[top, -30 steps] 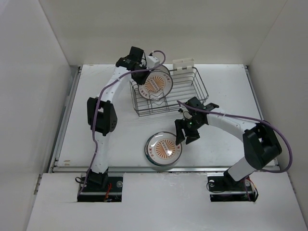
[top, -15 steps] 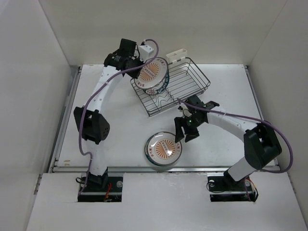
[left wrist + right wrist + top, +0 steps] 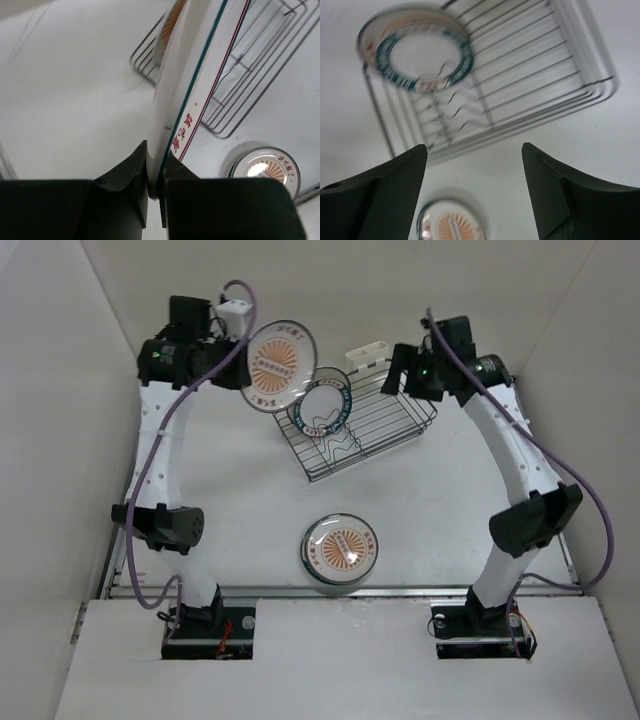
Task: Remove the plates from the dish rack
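**Inventory.** At least four plates, one dish rack (image 3: 372,420), two grippers.

**Plates.**
1. Sunburst plate (image 3: 278,365): held in the air above the rack's left end, with its orange face tilted toward the overhead camera.
2. Teal-rimmed plate (image 3: 322,405): stands on edge in the rack's left end, among the zigzag dividers, with another plate behind it.
3. Table plate (image 3: 340,548): lies flat and face up on the table (image 3: 470,440), near the front edge and well apart from the rack.

**Rack.** It sits skewed on the table. A cream holder (image 3: 365,353) is on its far edge.

**End effectors.**
- Left gripper (image 3: 155,159): clenched on the rim of the sunburst plate, one finger on each face.
- Right gripper (image 3: 474,147): released, fingers wide apart with nothing between them. It is raised above the rack's far right corner.

**View differences.**
- The overhead view alone shows both arms and three plate faces at once.
- The left wrist view shows the held plate edge-on, with a thin teal line and red lettering on its rim. The plate behind it is mostly hidden.
- The right wrist view shows the teal-rimmed plate's ring, slightly blurred, and the table plate below. The held plate is outside that view.
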### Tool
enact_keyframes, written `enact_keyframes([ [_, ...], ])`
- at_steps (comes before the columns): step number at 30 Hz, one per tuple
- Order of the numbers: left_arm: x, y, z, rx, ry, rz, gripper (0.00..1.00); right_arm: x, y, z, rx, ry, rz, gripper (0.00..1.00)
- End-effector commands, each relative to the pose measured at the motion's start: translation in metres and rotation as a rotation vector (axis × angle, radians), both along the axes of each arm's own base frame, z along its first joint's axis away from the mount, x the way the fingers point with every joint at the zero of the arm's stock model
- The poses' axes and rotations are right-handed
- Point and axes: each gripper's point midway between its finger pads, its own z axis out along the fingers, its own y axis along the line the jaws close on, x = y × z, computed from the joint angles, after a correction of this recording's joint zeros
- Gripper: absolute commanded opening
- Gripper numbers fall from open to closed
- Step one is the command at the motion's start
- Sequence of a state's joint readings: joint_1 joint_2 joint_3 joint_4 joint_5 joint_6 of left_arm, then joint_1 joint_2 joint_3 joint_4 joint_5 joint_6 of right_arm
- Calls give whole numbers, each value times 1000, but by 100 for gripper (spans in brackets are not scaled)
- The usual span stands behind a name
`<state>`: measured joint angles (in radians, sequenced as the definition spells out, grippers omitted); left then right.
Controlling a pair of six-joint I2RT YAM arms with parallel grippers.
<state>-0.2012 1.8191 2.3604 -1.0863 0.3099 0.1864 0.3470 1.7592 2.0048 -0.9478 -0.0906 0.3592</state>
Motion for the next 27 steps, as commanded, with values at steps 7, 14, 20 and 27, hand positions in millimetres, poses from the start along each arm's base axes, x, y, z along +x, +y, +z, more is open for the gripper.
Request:
enact_keyframes([
  [7, -135, 73, -100, -15, 642, -25, 0, 117, -114, -73, -246, 49, -281, 82],
  [14, -187, 84, -169, -40, 977, -84, 0, 158, -138, -118, -220, 36, -313, 83],
  [20, -195, 97, -216, -23, 1165, -73, 0, 163, -116, -160, -150, 88, -212, 56],
  [27, -184, 110, -253, 41, 1259, -38, 0, 133, -119, -177, -141, 104, -235, 9],
])
